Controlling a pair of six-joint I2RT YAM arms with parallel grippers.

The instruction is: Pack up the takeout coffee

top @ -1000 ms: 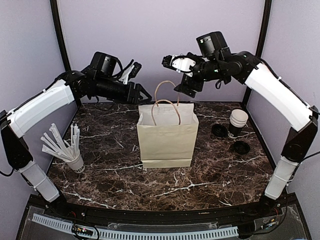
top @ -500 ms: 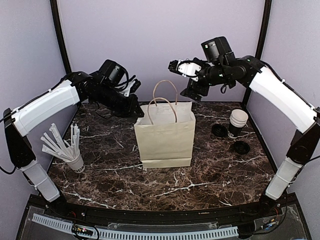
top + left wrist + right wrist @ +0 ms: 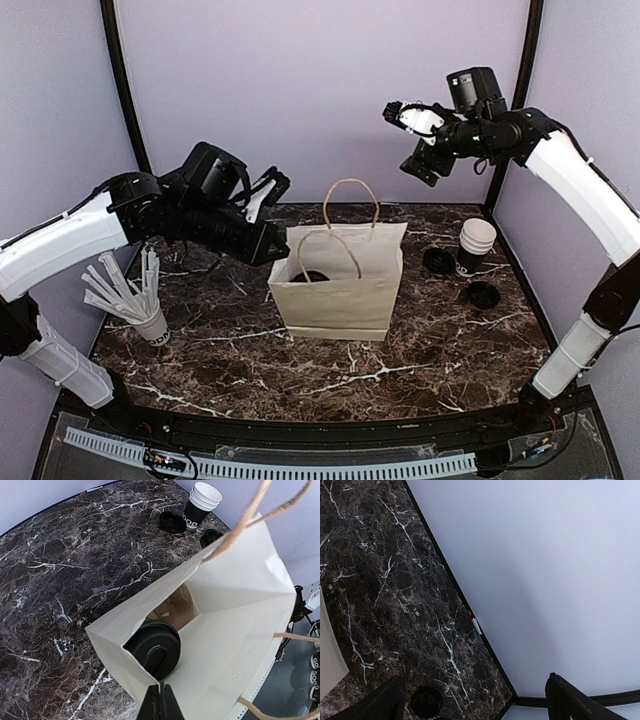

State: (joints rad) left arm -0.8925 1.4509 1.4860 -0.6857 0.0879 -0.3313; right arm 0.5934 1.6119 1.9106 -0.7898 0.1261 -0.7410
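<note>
The cream paper bag (image 3: 340, 290) stands open in the middle of the table. Inside it at the left sits a takeout coffee, its round black lid (image 3: 152, 647) showing, also visible from above as the lid (image 3: 310, 276). A patch of the tan tray (image 3: 177, 607) shows beside it. My left gripper (image 3: 161, 702) is shut on the bag's left rim, seen from above as the left gripper (image 3: 275, 250). My right gripper (image 3: 403, 140) hangs open high above the back right, holding nothing. In its own view the right gripper (image 3: 477, 710) frames bare marble and the wall.
A stack of lidless cups (image 3: 475, 245) stands at the right with two loose black lids (image 3: 437, 261) (image 3: 484, 294) beside it. A white cup of paper-wrapped sticks (image 3: 150, 322) stands at the left. The bag's handles (image 3: 350, 200) stick up.
My left gripper came down, shut on the bag's left rim and pulled the mouth wider. My right gripper moved to the right, away from the bag handles.
</note>
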